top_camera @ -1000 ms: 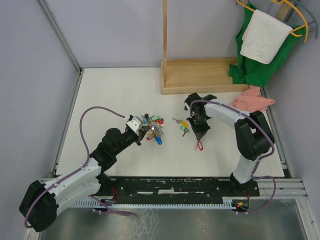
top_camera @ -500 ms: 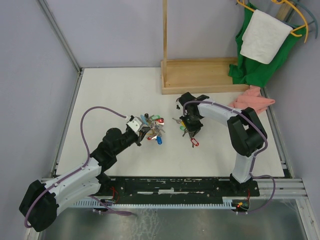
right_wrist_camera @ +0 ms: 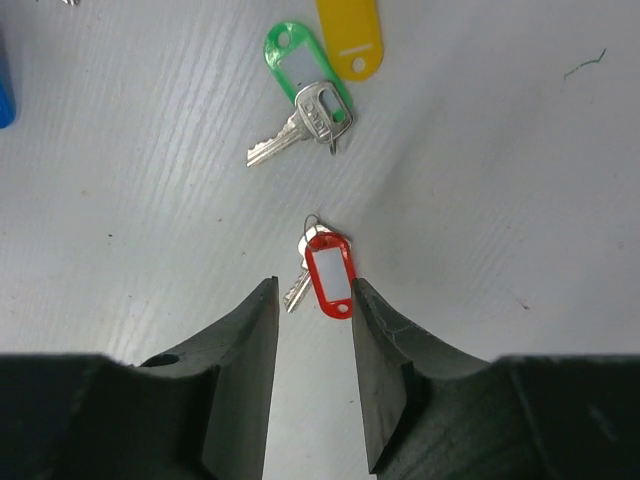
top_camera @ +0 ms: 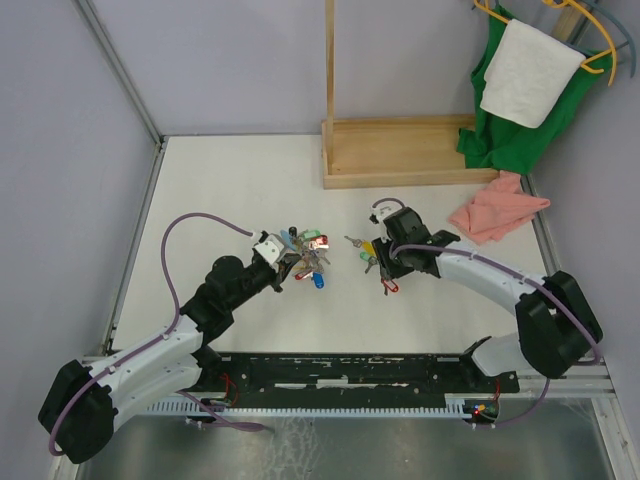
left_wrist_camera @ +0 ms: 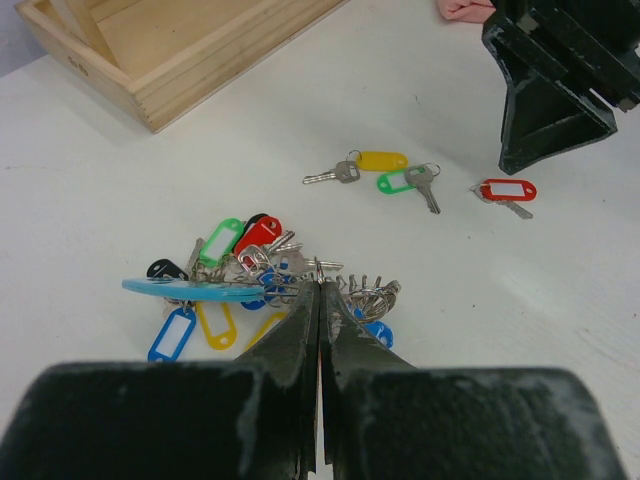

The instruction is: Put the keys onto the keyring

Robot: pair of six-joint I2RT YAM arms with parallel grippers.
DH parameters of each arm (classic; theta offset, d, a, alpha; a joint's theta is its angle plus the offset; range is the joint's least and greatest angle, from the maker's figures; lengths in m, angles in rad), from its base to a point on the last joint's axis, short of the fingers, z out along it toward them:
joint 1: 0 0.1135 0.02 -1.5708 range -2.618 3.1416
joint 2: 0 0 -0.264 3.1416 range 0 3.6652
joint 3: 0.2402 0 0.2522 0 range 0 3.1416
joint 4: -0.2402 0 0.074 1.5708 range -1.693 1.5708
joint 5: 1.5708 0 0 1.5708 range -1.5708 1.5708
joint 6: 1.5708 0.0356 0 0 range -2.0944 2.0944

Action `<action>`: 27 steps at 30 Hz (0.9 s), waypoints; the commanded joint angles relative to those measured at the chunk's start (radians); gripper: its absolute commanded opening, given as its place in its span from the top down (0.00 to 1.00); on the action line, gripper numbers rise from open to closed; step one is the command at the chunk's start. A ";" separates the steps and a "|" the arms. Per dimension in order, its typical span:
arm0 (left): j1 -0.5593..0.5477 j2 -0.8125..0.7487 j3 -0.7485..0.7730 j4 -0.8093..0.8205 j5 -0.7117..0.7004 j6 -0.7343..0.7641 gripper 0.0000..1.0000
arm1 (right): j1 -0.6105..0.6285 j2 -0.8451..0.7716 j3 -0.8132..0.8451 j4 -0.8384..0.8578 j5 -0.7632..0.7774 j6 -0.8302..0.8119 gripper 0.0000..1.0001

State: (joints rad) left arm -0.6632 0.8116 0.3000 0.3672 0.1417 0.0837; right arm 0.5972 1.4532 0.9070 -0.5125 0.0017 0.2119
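Observation:
The keyring, a light-blue band with a wire ring and many coloured tags, lies left of the table's centre. My left gripper is shut on its metal wire. Three loose keys lie to the right of it: a yellow-tagged one, a green-tagged one and a red-tagged one. My right gripper stands open just over the red-tagged key. That key lies flat on the table at the fingertips, touching neither finger.
A wooden stand with a low tray sits at the back. A pink cloth lies behind the right arm. A green cloth and a white towel hang at the back right corner.
My right gripper has opened and the red-tagged key now lies loose on the table. The right arm has swung its elbow out to the right. The left arm has not moved.

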 commanded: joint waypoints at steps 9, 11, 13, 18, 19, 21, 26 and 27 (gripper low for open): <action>-0.001 -0.003 0.040 0.029 0.025 0.030 0.97 | 0.090 -0.184 -0.313 0.487 0.111 0.007 0.60; -0.002 -0.003 0.041 0.030 0.027 0.030 0.97 | 0.096 -0.171 -0.331 0.512 0.134 0.003 0.60; -0.001 -0.003 0.041 0.030 0.026 0.030 0.97 | 0.104 -0.158 -0.351 0.544 0.156 0.001 0.60; -0.001 -0.002 0.039 0.034 0.032 0.031 0.97 | 0.119 -0.125 -0.374 0.602 0.200 -0.008 0.61; 0.000 -0.001 0.039 0.037 0.035 0.031 0.97 | 0.120 -0.117 -0.373 0.610 0.204 -0.012 0.62; -0.001 0.003 0.039 0.038 0.040 0.031 0.97 | 0.123 -0.102 -0.372 0.614 0.210 -0.014 0.65; -0.001 0.002 0.039 0.038 0.042 0.032 0.97 | 0.127 -0.085 -0.372 0.608 0.231 -0.010 0.70; -0.001 0.001 0.039 0.038 0.043 0.033 0.97 | 0.128 -0.085 -0.373 0.601 0.239 -0.008 0.70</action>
State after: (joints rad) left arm -0.6636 0.8127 0.3000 0.3672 0.1669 0.0837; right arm 0.7181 1.3647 0.5365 0.0460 0.1917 0.2070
